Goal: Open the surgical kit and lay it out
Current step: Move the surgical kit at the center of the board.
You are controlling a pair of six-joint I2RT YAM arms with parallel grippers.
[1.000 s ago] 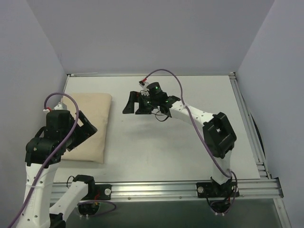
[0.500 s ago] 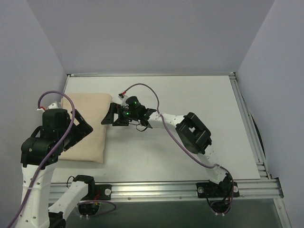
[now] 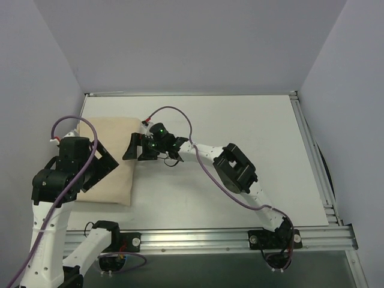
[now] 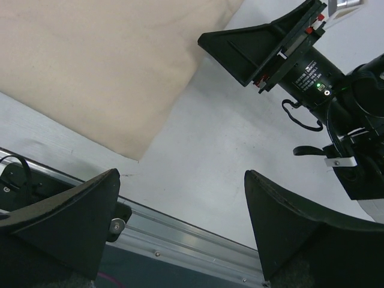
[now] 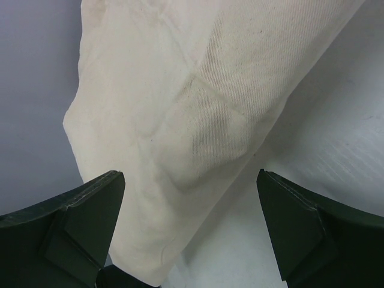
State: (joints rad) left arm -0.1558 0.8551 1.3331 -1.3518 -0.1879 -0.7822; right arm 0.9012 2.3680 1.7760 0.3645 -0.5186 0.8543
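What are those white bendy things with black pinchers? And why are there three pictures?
They are two robot arms bolted to a white table. One picture looks down from above. The other two come from small cameras on each arm's wrist, so you see its own black claw tips. On the table lies a folded beige cloth bundle. The right claw is open at the bundle's edge; its camera shows the cloth up close. The left claw hangs open above the bundle's near part. Neither claw holds anything.
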